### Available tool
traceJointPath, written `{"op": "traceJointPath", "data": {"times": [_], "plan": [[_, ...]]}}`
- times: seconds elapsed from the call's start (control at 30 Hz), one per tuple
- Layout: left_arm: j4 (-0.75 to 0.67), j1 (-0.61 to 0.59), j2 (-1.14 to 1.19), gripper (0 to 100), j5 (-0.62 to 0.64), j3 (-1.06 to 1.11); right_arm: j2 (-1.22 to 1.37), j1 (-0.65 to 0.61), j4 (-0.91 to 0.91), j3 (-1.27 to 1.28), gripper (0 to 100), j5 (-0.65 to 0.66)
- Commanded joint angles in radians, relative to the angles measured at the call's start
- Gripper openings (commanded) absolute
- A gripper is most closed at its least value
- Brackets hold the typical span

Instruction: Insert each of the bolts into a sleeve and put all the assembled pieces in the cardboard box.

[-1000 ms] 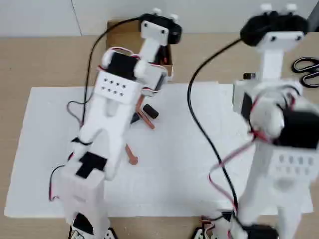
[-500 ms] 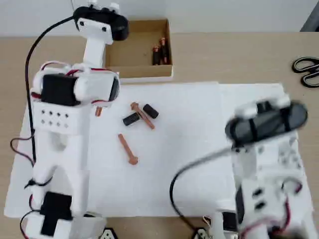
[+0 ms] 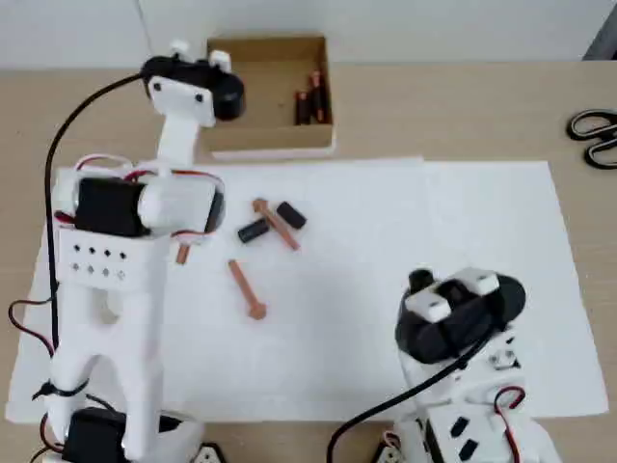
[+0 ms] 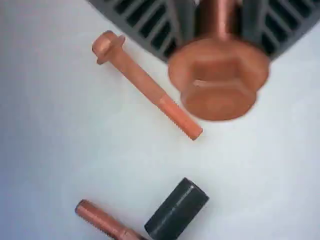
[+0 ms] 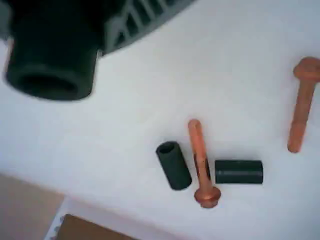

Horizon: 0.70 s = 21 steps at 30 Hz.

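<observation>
Honestly nothing was readable there: couldn't make out any lettering, numbers or labels on the cardboard box (image 3: 270,145) or the white sheet (image 3: 386,241).

The table (image 3: 434,106) bears a white sheet (image 3: 405,251) (two bolts (image 3: 246,287) and two sleeves (image 3: 254,231) on it), a box (image 3: 270,140) and scissors (image 3: 593,135).

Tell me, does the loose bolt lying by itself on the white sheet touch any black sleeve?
Apart. The left wrist view shows a bare strip of white sheet between the lone bolt and the nearest sleeve. The high view shows the same gap.
</observation>
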Motion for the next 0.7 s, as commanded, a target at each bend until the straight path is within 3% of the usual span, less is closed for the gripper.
{"op": "traceJointPath", "data": {"times": [0.0,0.2,0.3,0.47,0.57,0.67], "plan": [[0.018,-0.005,-0.044,0,-0.084,0.002,-0.001,0.028,-0.09,0.044,0.3,-0.002],[0.018,0.002,-0.127,0,-0.101,0.004,-0.007,0.027,-0.151,0.149,0.3,-0.018],[0.018,0.032,-0.249,0,-0.12,0.005,-0.061,0.028,-0.196,0.178,0.3,-0.11],[0.017,0.032,-0.486,0,-0.282,0.01,-0.102,0.03,-0.242,0.253,0.3,-0.224],[0.017,0.049,-0.583,0,-0.221,0.054,-0.102,0.028,-0.245,0.298,0.4,-0.241],[-0.017,0.061,-0.624,0,-0.083,0.128,-0.102,0.028,-0.32,0.342,0.4,-0.241]]}}
